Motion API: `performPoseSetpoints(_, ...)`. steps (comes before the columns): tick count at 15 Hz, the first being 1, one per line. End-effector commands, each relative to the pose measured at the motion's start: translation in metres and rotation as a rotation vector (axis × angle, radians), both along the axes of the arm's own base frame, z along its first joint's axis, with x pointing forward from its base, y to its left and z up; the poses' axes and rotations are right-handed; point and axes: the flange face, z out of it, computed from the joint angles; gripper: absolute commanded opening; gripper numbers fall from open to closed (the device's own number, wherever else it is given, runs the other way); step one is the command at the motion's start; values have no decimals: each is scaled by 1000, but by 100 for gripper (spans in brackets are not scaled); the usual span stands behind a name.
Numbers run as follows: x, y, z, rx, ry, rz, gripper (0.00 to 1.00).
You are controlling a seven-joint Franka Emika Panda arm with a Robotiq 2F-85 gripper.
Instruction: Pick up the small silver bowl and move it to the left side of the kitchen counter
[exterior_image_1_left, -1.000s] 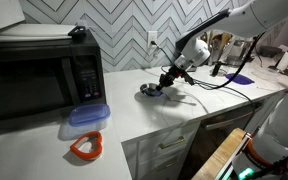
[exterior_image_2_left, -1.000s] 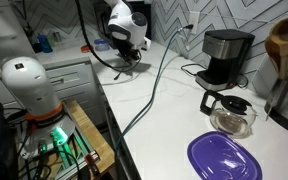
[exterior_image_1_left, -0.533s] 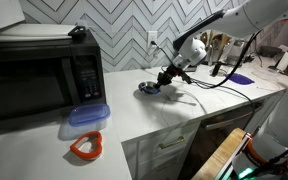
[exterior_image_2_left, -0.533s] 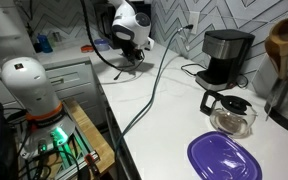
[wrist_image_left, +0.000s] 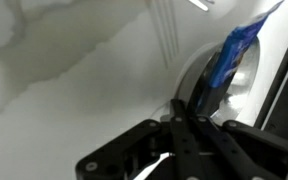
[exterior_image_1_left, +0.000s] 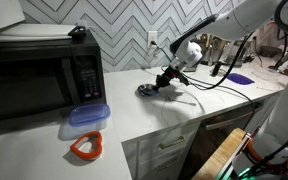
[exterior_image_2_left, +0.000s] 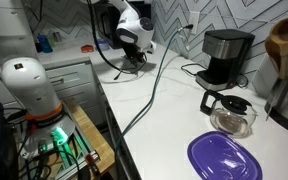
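Observation:
The small silver bowl [exterior_image_1_left: 146, 89] is low over the white kitchen counter [exterior_image_1_left: 134, 118], near the middle of it by the tiled wall. I cannot tell whether it touches the counter. My gripper [exterior_image_1_left: 160, 81] is at its rim, shut on the bowl's edge. In the wrist view the two black fingers [wrist_image_left: 189, 112] are pressed together on the rim of the bowl [wrist_image_left: 227, 62], which has a shiny blue packet in it. In an exterior view the gripper [exterior_image_2_left: 134, 58] is at the far end of the counter [exterior_image_2_left: 154, 115], and the bowl is hidden behind it.
A black microwave [exterior_image_1_left: 39, 75] stands at one end, with a blue-lidded container [exterior_image_1_left: 87, 117] and an orange object [exterior_image_1_left: 86, 147] in front of it. A purple dish [exterior_image_2_left: 229, 158], glass carafe [exterior_image_2_left: 232, 112] and coffee maker [exterior_image_2_left: 227, 55] stand at the other. Cables [exterior_image_1_left: 209, 88] trail over the counter.
The gripper and the bowl in it have shifted a little towards the microwave. Nothing else has moved.

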Motion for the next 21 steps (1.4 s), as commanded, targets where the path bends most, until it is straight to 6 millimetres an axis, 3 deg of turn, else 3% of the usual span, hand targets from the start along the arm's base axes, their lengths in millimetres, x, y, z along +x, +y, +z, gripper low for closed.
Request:
performPoseSetpoints(1,3,-7,13,23,-20,-19,32)
performPoseSetpoints(5,-1,-22,41,0,-16,-48,62)
performPoseSetpoints(10,-38,-17,96,-7,88,-9,99)
performPoseSetpoints(14,-75,-20,148,-145,119,-54,100)
performPoseSetpoints(21,-167,-65,207,-377,216,-206,100)
